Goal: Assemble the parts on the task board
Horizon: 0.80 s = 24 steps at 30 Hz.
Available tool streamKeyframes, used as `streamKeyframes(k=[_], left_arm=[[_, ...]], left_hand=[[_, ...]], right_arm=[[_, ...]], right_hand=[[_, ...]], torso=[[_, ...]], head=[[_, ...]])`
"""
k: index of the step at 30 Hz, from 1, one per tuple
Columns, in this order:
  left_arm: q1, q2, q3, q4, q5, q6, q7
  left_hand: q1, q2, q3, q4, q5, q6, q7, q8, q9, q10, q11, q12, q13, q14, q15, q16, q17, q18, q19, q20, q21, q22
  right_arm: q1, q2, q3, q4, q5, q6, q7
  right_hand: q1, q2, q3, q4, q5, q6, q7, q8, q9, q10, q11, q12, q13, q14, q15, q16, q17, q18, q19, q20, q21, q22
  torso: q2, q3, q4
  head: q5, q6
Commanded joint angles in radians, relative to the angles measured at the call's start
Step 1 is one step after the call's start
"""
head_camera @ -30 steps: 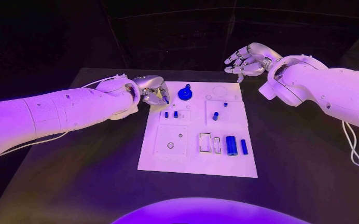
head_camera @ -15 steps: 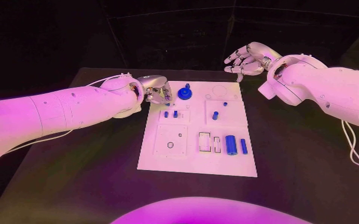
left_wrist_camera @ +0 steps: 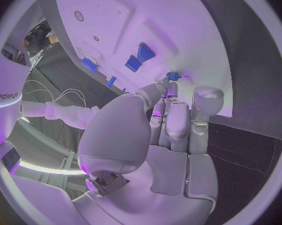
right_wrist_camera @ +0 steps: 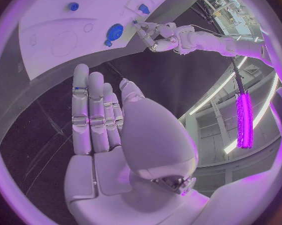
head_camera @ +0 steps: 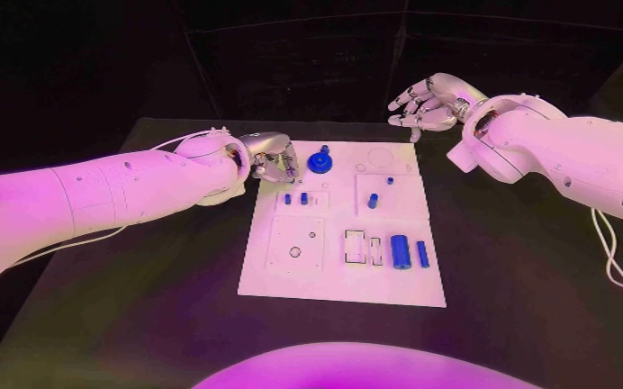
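Note:
The white task board (head_camera: pixel 325 272) lies in the middle of the black table. My left hand (head_camera: pixel 270 162) hovers at the board's far left corner, beside a round blue knob part (head_camera: pixel 320 164). In the left wrist view its fingertips (left_wrist_camera: pixel 168 92) pinch a small blue part (left_wrist_camera: pixel 173 76). Two small blue pegs (head_camera: pixel 296 198) stand just nearer than that hand. Another small peg (head_camera: pixel 373 200) and two blue cylinders (head_camera: pixel 409 252) lie further right. My right hand (head_camera: pixel 428 104) is raised beyond the board's far right corner, fingers apart, holding nothing.
The board has empty recesses: a round one (head_camera: pixel 381 157) at its far right and rectangular slots (head_camera: pixel 356 247) left of the cylinders. Bare black table (head_camera: pixel 143 290) surrounds the board on all sides.
My left arm has shifted very slightly, with the hand staying at the board's far left corner. The right hand has not moved.

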<state>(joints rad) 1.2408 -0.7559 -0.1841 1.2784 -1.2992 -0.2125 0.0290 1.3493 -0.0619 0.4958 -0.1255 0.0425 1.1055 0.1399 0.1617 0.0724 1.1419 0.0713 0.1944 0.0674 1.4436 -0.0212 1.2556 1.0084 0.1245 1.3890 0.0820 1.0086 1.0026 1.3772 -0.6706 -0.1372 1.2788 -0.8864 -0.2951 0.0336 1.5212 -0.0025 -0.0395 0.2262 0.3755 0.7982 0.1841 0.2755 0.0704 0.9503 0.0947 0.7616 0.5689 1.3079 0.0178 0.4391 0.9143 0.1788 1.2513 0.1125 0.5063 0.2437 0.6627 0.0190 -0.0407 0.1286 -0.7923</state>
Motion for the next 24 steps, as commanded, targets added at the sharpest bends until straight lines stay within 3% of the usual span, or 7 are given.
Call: streamKeyframes(k=[1,6,11,24], left_arm=[[0.002,-0.002,0.001,-0.001,0.003,0.013,-0.009],[0.002,-0.003,0.001,-0.002,0.003,0.009,-0.011],[0.002,-0.004,0.001,-0.003,0.003,-0.007,-0.012],[0.002,0.001,0.001,-0.015,-0.060,0.018,-0.041]], left_hand=[[-0.008,-0.023,0.001,0.001,0.005,-0.023,0.004,-0.014,-0.004,-0.015,0.010,-0.014,-0.003,-0.001,0.011,-0.010,-0.010,0.001,0.000,0.002,-0.013,-0.008],[-0.034,-0.067,-0.022,0.005,0.005,-0.072,0.009,-0.044,-0.009,-0.077,0.023,-0.044,-0.005,-0.012,0.023,-0.026,-0.037,0.006,-0.015,0.011,-0.047,-0.039],[-0.034,-0.090,-0.048,0.005,0.005,-0.097,0.013,-0.055,-0.008,-0.120,0.030,-0.054,-0.002,-0.020,0.028,-0.035,-0.052,0.011,-0.025,0.017,-0.074,-0.062],[-0.022,-0.083,-0.086,0.017,0.006,-0.076,0.000,-0.031,0.002,-0.108,0.021,-0.002,0.019,-0.020,0.024,-0.025,-0.044,0.013,-0.022,0.018,-0.075,-0.059]], right_arm=[[0.002,0.000,0.001,0.002,0.002,0.002,0.006],[0.002,0.001,0.001,0.001,0.002,0.002,0.006],[0.002,0.002,0.001,0.000,0.002,0.003,0.007],[0.002,0.002,0.001,-0.001,0.002,0.005,0.007]], right_hand=[[0.005,0.004,-0.006,0.000,0.004,-0.005,-0.003,0.004,-0.001,-0.005,-0.002,0.004,-0.001,-0.003,-0.003,0.006,-0.001,0.003,0.005,0.000,-0.004,0.000],[0.005,0.004,-0.006,0.000,0.004,-0.005,-0.003,0.004,-0.001,-0.005,-0.002,0.004,-0.001,-0.003,-0.003,0.006,-0.001,0.003,0.005,0.000,-0.004,0.000],[0.005,0.004,-0.006,0.000,0.004,-0.005,-0.003,0.004,-0.001,-0.005,-0.002,0.004,-0.001,-0.003,-0.003,0.006,-0.001,0.003,0.005,0.000,-0.004,0.000],[0.005,0.004,-0.006,0.000,0.004,-0.005,-0.003,0.004,-0.001,-0.005,-0.002,0.004,-0.001,-0.003,-0.003,0.006,-0.001,0.003,0.005,0.000,-0.004,0.000]], torso=[[0.000,-0.0003,0.0012],[0.000,-0.0003,0.0013],[0.000,-0.0004,0.0000],[0.000,-0.0002,-0.0001]], head=[[-0.001,-0.001],[0.000,0.000],[0.000,-0.001],[0.001,-0.003]])
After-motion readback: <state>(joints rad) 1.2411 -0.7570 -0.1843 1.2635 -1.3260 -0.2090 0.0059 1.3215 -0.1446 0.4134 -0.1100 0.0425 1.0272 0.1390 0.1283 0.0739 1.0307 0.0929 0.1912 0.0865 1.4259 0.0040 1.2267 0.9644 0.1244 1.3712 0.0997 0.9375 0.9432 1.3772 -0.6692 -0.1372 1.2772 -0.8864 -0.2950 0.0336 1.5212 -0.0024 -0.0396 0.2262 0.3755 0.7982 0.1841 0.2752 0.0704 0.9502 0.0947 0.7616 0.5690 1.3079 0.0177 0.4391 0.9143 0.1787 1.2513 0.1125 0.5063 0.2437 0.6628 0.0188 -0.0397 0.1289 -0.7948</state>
